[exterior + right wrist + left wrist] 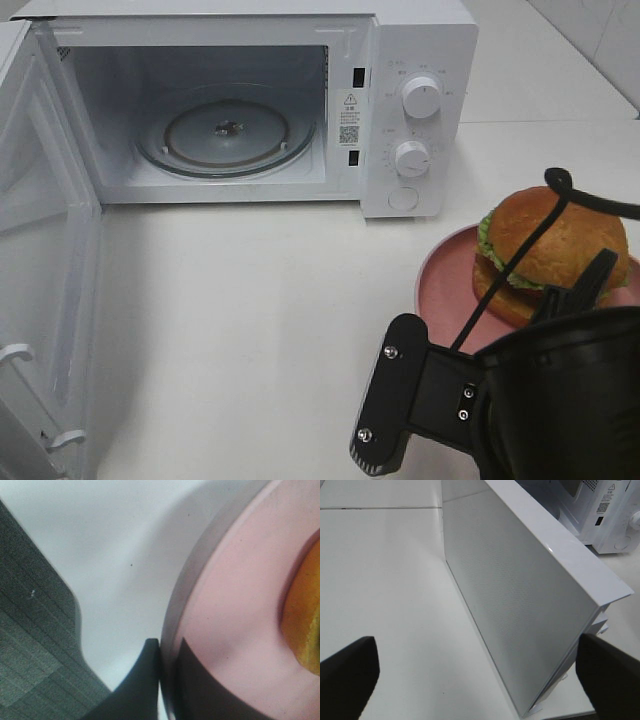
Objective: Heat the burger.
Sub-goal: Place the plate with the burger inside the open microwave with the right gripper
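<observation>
- The black right arm (560, 400) fills the lower right corner of the overhead view, with a thin black cable (520, 255) looping up from it across the burger.
- The right pincer (167, 652) pinches the rim of the plate (235, 605). One dark finger (145, 680) presses against the outside of the rim and the other lies on the pink inner surface.
- The plate (445, 275) is pink and round. It is held up above the white desk (250, 320) at the right edge of the overhead frame, partly hidden by the arm.
- The burger (555, 245) rests on that plate at middle right of the overhead frame, in front of and to the right of the microwave. It has a golden-brown bun, and green lettuce frills out on its left side. The wrist camera catches only an orange-brown sliver of it (302, 630).
- The left pincer (477, 677) is spread wide and holds nothing. Its two black fingertips (345, 675) stand far apart at the edges of its camera's view, just beside the microwave door (520, 605).
- The door (40, 260) stands swung fully open along the left edge of the overhead frame.
- The white microwave (440, 60) stands across the upper part of the frame. Its cavity is bare apart from the glass turntable (225, 135).
- Two round knobs (421, 97) sit one above the other on its right-hand panel.
</observation>
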